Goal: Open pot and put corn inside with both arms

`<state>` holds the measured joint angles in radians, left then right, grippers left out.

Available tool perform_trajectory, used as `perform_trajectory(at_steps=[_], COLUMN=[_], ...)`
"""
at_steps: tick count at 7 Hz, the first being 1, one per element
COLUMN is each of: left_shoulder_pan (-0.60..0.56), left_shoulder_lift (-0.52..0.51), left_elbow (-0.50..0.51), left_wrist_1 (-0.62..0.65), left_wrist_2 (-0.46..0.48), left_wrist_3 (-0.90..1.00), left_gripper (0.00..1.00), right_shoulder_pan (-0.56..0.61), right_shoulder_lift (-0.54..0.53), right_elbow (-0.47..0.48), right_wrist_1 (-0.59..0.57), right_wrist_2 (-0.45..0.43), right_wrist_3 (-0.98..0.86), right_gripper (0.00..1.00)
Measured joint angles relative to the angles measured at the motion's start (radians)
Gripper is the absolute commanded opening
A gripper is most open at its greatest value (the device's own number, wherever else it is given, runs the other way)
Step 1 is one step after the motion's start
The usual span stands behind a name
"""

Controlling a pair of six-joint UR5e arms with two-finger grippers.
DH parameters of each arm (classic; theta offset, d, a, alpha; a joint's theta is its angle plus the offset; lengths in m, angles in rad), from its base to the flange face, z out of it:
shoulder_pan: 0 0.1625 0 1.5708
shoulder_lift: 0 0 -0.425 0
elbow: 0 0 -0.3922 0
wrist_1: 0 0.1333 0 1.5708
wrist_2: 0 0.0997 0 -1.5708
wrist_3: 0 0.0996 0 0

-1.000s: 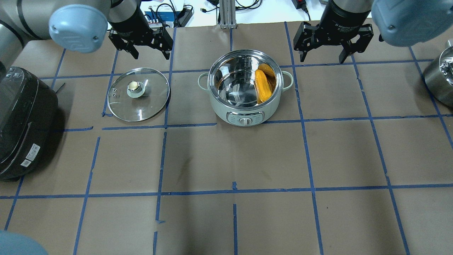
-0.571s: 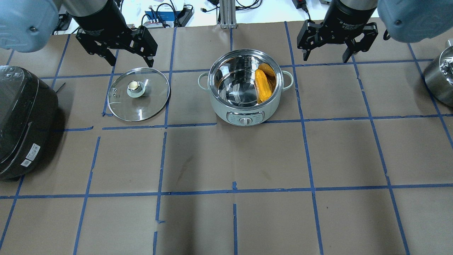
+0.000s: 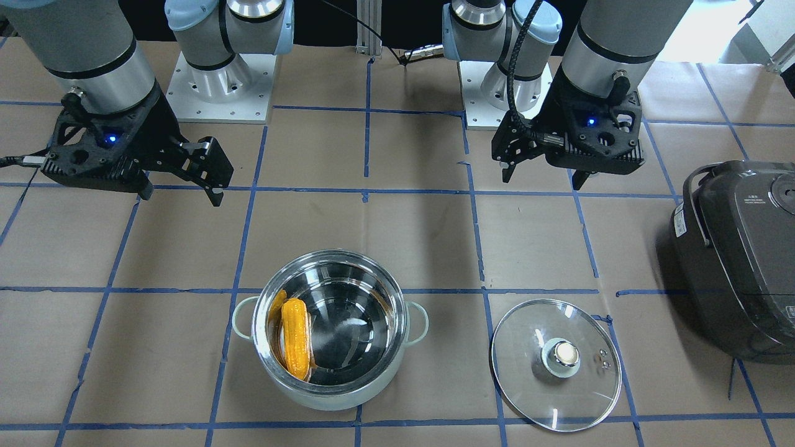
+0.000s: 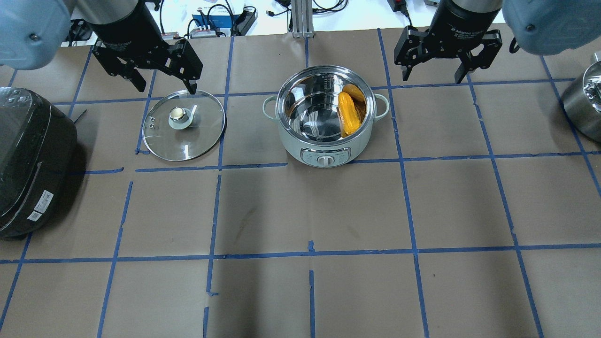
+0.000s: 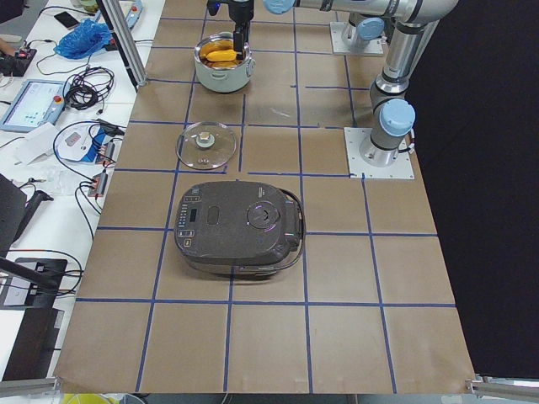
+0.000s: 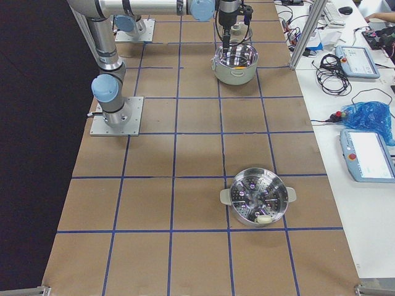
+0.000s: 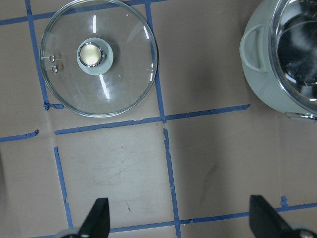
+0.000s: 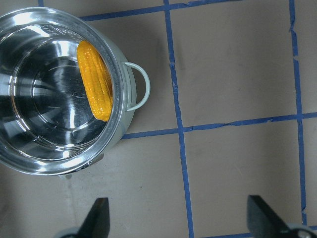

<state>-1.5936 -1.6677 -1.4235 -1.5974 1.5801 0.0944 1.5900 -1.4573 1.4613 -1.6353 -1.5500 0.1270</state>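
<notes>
corn point(image 4: 348, 114) lies in the open pot point(image 4: 290, 141); right gripper point(image 4: 431, 78) reads "2f adaptive"

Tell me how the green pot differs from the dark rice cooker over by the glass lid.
The pot is pale mint green and round; the rice cooker is dark grey and boxier, with rounded corners. The pot stands open, its glass lid lying flat beside it, while the rice cooker's lid is shut. The pot shows the corn inside; the rice cooker's inside is hidden. Both sit on the table.
</notes>
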Motion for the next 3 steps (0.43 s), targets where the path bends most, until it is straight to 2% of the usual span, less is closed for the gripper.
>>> perform_trajectory(at_steps=[3], left_shoulder_pan=[0.001], left_shoulder_lift=[0.0], left_elbow=[0.0], left_wrist_1=[0.0], left_wrist_2=[-0.002], left_wrist_3=[0.001], left_gripper=[1.0], right_shoulder_pan=[0.006], right_shoulder_lift=[0.0], right_elbow=[0.008], right_wrist_1=[0.002], right_wrist_2=[-0.002], right_wrist_3=[0.001], right_gripper=[0.97])
